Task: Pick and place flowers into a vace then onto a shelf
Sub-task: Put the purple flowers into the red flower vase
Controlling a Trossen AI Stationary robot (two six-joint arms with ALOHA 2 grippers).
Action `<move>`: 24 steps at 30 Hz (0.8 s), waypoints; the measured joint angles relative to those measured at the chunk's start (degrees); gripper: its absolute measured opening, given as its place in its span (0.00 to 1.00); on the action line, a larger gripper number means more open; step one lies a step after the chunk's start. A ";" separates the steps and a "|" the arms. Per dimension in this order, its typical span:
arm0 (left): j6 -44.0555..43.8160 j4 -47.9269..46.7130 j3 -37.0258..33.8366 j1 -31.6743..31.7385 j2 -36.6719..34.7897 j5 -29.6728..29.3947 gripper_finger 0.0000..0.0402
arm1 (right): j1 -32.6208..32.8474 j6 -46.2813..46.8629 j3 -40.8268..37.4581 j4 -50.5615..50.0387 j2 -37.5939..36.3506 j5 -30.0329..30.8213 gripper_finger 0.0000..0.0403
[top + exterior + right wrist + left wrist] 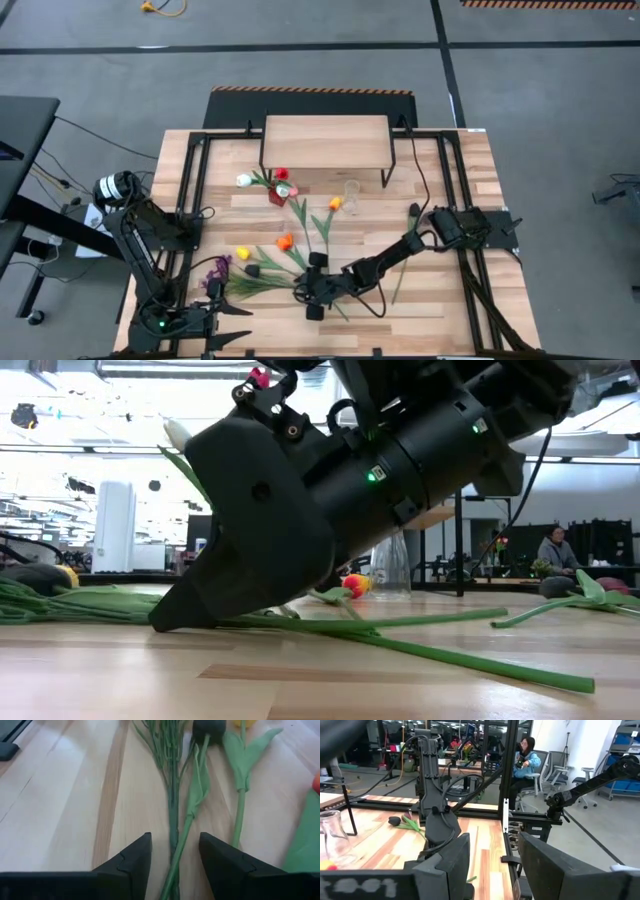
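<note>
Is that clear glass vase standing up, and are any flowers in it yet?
Upright and empty: the vase stands near the shelf, nothing inside it; most of the flowers lie on the table.

flowers [283, 262]: tulips, purple sprigs, mostly lying flat, scattered on tabletop | shelf [325, 142]: light wood, bare, far edge

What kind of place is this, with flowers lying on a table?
Probably a robotics lab or workshop: a large open hall with a grey floor, more metal-framed workbenches behind, and a person seated on an office chair.
</note>
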 joint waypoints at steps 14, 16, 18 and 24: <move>0.82 -0.02 -0.02 0.01 0.00 -0.07 0.39 | 0.69 -2.95 4.37 -0.11 0.61 -0.66 0.39; 0.82 -0.02 -0.02 0.01 0.00 -0.08 0.39 | 0.94 -3.61 4.87 1.12 0.61 -0.64 0.38; 0.81 -0.02 -0.02 0.02 0.00 -0.09 0.39 | 1.08 -4.63 5.03 2.43 0.54 -0.72 0.37; 0.66 -0.04 -0.02 0.01 -0.02 -0.09 0.39 | 1.09 -4.69 5.06 1.86 1.16 -0.76 0.37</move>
